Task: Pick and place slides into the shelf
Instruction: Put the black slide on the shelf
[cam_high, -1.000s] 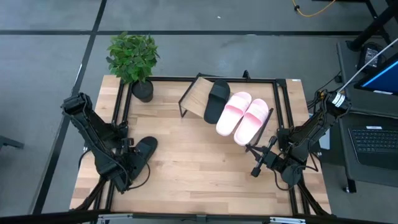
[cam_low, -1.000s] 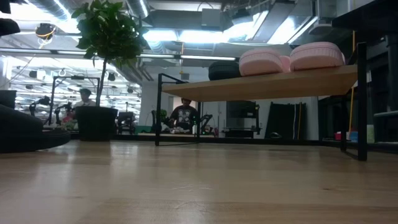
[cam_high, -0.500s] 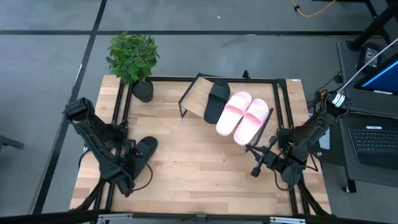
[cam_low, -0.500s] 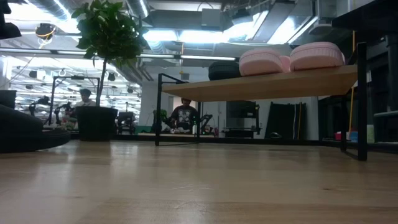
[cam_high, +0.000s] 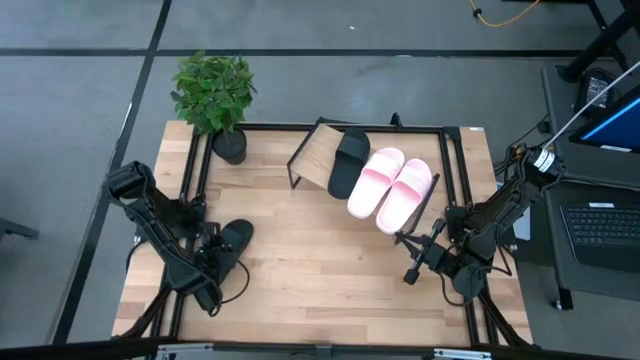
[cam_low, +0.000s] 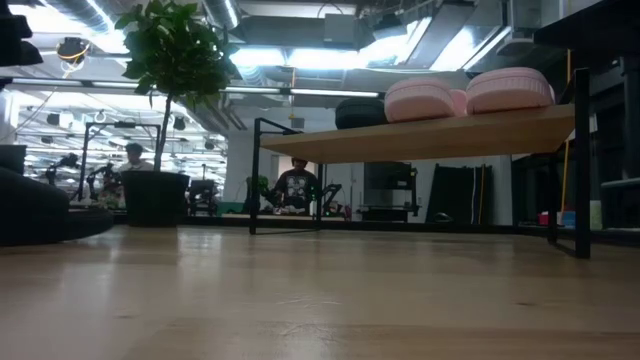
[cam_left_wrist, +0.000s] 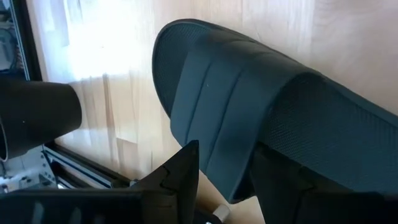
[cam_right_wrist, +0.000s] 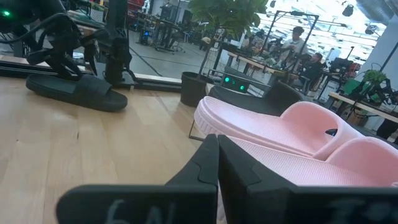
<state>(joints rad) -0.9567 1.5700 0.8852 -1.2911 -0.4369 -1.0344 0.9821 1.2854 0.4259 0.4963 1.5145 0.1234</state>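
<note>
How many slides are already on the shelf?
3: one black slide and two pink slides on the shelf. The fourth, black, lies on the table by the left gripper.

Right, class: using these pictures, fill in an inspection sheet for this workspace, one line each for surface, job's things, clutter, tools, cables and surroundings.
Surface: light wooden table, mostly bare.
Job's things: slanted shelf holds one black slide and two pink slides; a second black slide lies on the table.
Clutter: potted plant at the far left corner.
Tools: left tool at the loose black slide, fingers on either side of its edge; right tool shut, waiting near the table's right side.
Cables: a yellow cable on the floor beyond the table.
Surroundings: people sit at desks in the room behind.
</note>
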